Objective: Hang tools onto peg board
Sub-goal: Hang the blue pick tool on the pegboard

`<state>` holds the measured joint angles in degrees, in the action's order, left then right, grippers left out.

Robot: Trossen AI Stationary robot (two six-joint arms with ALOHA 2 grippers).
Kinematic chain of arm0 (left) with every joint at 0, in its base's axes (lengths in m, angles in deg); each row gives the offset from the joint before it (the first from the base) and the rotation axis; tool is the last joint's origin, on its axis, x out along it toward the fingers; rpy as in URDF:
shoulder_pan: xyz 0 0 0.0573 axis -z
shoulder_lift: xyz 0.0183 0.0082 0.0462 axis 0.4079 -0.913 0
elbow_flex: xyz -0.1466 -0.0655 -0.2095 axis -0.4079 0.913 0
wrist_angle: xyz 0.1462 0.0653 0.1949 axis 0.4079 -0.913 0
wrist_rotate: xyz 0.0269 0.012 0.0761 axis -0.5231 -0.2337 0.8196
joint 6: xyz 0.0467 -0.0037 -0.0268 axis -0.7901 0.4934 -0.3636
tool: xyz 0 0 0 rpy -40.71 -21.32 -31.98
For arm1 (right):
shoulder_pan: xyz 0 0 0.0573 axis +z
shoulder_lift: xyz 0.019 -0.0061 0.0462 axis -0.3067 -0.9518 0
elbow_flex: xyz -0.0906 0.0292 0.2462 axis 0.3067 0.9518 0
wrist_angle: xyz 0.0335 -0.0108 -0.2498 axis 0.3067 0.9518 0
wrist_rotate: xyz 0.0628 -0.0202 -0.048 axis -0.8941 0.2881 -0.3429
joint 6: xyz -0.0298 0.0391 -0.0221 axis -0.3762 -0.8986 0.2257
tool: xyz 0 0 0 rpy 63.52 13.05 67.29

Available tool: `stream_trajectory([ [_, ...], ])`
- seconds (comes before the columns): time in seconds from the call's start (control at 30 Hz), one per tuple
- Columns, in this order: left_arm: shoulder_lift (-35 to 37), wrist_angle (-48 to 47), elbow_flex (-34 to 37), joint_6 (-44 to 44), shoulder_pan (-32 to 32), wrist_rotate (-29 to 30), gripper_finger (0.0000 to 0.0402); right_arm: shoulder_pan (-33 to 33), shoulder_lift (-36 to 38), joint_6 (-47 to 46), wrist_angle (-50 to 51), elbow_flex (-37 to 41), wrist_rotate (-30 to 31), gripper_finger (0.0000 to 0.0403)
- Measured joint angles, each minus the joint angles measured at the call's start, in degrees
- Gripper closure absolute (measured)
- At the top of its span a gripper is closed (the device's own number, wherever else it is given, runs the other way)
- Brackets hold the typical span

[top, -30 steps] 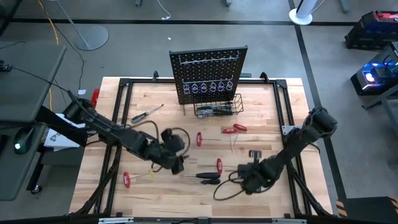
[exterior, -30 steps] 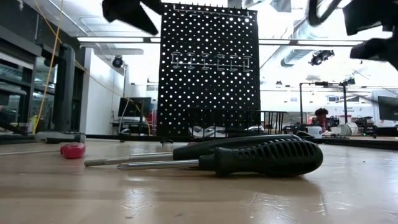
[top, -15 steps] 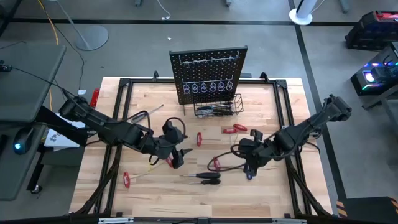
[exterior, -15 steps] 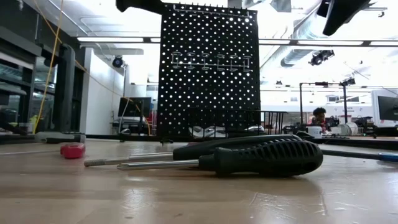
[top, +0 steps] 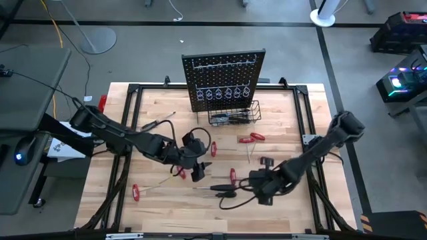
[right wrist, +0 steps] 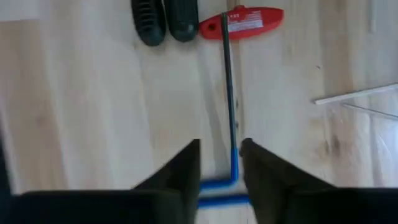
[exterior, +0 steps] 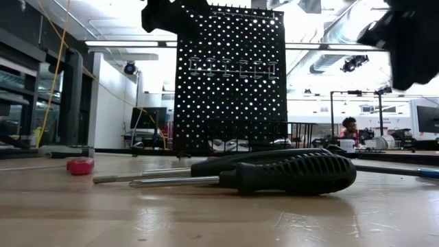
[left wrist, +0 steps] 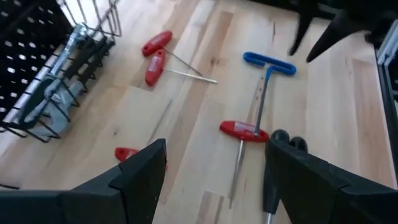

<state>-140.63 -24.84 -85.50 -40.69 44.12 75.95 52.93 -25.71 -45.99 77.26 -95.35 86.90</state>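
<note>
The right pincer (right wrist: pixel 221 165) is straddling the blue T-handle key (right wrist: pixel 231 163), fingers slightly apart, lining up a pickup near the black screwdrivers (top: pixel 223 191). The left pincer (left wrist: pixel 214 165) is hovering spread nearby. The peg board (top: pixel 223 80) is standing beyond them.

Basket (top: pixel 233 117) contents too small to identify, blue key (right wrist: pixel 227 186) partly behind pincer fingers (right wrist: pixel 180 177)

The black peg board (top: pixel 223 80) stood upright at the desk's far edge, silver tools lying in its wire basket (top: pixel 233 117). Red-handled tools (top: pixel 252 138), two black screwdrivers (exterior: pixel 274 171) (side by side) and a blue T-handle key (left wrist: pixel 268 62) lay flat, scattered.
</note>
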Motion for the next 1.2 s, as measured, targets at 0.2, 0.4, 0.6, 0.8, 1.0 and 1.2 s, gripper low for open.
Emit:
stream_trajectory([
  [0.2, -1.18, -0.02, -0.02, 0.36, 0.05, -2.07, 0.0135, -1.12, -6.52, 5.02, -4.5, -0.02, -0.37, 0.0186],
  [0.4, -1.19, 0.05, -0.02, 0.48, 0.28, -1.73, 0.0135, -3.68, -10.12, 10.48, -9.85, -0.04, 1.95, 0.0167],
  [0.6, -1.19, -0.07, -0.02, 0.5, 0.28, -1.66, 0.0135, -6.37, -13.85, 13.48, -12.29, -0.09, 0.9, 0.0168],
  [0.8, -1.18, 0.14, -0.02, 0.48, 0.49, -1.52, 0.0135, -7.72, -17.91, 11.83, -10.38, -0.5, -0.48, 0.0267],
  [1.0, 3.97, 2.25, -0.02, -1.46, 2.33, 0.75, 0.0135, -7.34, -15.79, 11.84, -6.48, -0.82, -2.13, 0.0391],
  [1.2, 13.68, 3.04, -0.02, -5.62, 3.61, 13.12, 0.0135, -6.77, -5.62, 10.4, 6.17, -7.26, 3.34, 0.0398],
])
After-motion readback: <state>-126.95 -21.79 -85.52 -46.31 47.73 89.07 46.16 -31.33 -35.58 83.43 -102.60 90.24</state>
